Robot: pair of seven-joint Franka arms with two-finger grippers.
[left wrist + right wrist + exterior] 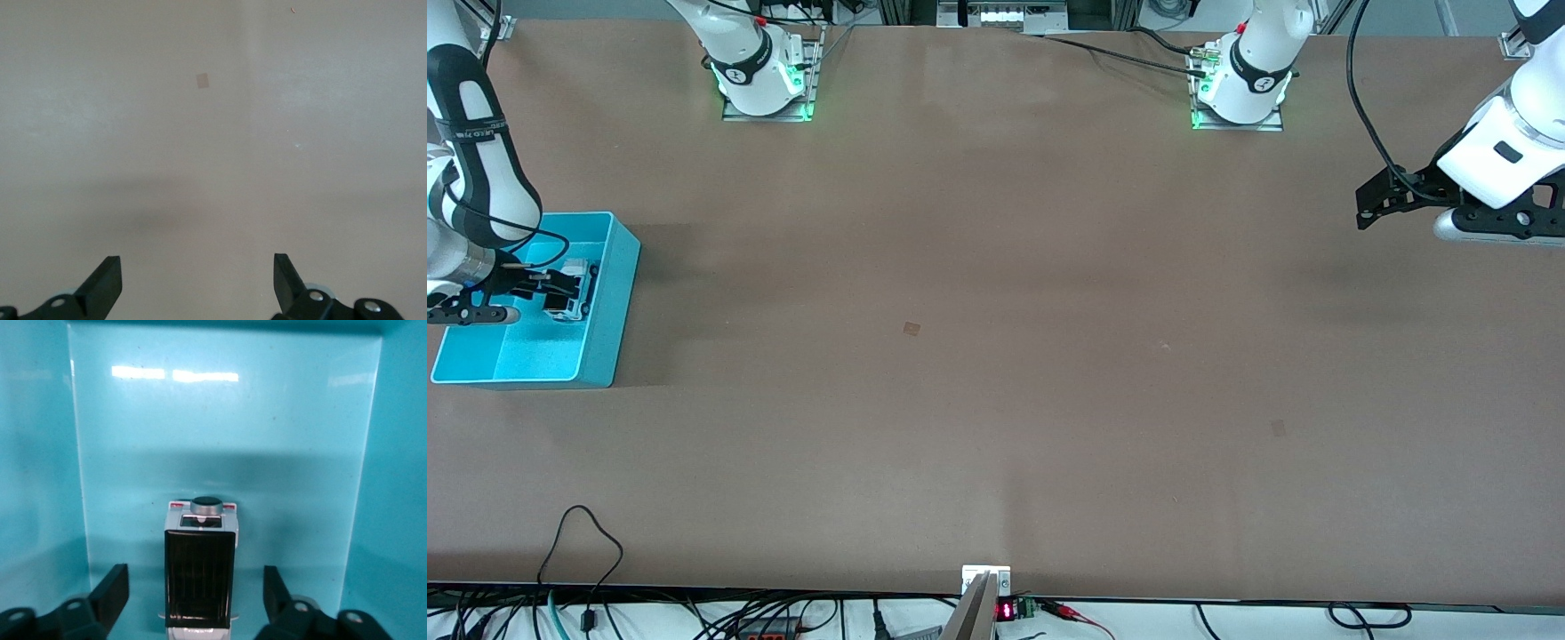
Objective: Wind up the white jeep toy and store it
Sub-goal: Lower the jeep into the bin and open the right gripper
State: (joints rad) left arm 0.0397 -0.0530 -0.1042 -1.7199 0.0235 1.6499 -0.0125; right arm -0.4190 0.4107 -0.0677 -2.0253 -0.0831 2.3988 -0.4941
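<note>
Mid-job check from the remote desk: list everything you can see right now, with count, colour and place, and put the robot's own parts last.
white jeep toy: one, white with a black roof panel, lying in the bin between the right tool's fingers.
bin: one, turquoise, on the table at the right arm's end.
table: one, brown, under everything; a few small marks on its surface.
cables: several, black, along the table edge nearest the front camera.
right tool: one, black, down inside the bin, fingers open on either side of the jeep, not touching it.
left tool: one, black, open, over bare table at the left arm's end, waiting.
</note>
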